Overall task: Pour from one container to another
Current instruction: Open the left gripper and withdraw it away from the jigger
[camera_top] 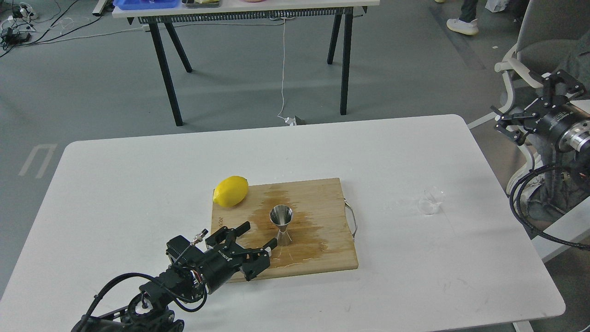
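Note:
The shiny steel jigger (281, 224) stands upright on the wet wooden cutting board (322, 203), near its middle. My left gripper (259, 237) is open just left of and below the jigger, its fingers apart from the jigger and holding nothing. The small clear glass cup (431, 201) sits on the white table to the right of the board, with nothing near it. My right gripper (530, 103) hangs open off the table's right edge, well above and behind the cup.
A yellow lemon (230, 190) lies at the board's back left corner. The board has a metal handle (352, 221) on its right side. A chair (534, 50) stands behind my right arm. Another table (249, 9) stands far behind.

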Robot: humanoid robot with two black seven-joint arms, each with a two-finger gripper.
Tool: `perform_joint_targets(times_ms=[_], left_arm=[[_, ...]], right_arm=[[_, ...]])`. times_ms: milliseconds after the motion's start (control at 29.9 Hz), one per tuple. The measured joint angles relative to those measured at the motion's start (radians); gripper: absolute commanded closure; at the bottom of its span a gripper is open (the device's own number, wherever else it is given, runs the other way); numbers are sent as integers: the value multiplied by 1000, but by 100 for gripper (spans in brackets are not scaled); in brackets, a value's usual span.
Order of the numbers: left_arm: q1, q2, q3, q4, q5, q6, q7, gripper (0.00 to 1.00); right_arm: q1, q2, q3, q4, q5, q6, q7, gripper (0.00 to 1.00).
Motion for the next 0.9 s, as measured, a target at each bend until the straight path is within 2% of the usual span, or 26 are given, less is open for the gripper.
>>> perform_joint_targets(times_ms=[100,201,334,434,468,501,568,769,835,902], left_arm=[[15,37,1,-18,0,0,0,13],[19,121,-6,-98,-26,0,0,13],[-4,318,-10,-280,-233,0,0,11],[-69,467,-18,-389,-465,-5,0,8],[-99,507,-20,-408,-552,-38,0,7],[-124,535,-21,-417,-623,-89,0,7],[-176,587,-23,-417,-770,-253,0,6],[-308,641,-29,-270,-1087,-856,0,3],[-326,641,-33,-199,-1146,-941,0,3],[-333,640,-49,-128,-1210,-968,0,2]], right_arm=[[0,0,1,0,0,0,0,1],[0,0,10,0,0,0,0,1],[-2,0,13,-1,0,0,0,1],[-4,2,15,-1,0,0,-1,1],[-4,3,15,-1,0,0,-1,1],[-4,4,15,-1,0,0,-1,1],[-4,9,15,-1,-1,0,-1,1],[10,65,12,0,-6,0,5,1],[12,89,4,0,-8,0,6,1],[14,113,1,2,-9,0,7,1]])
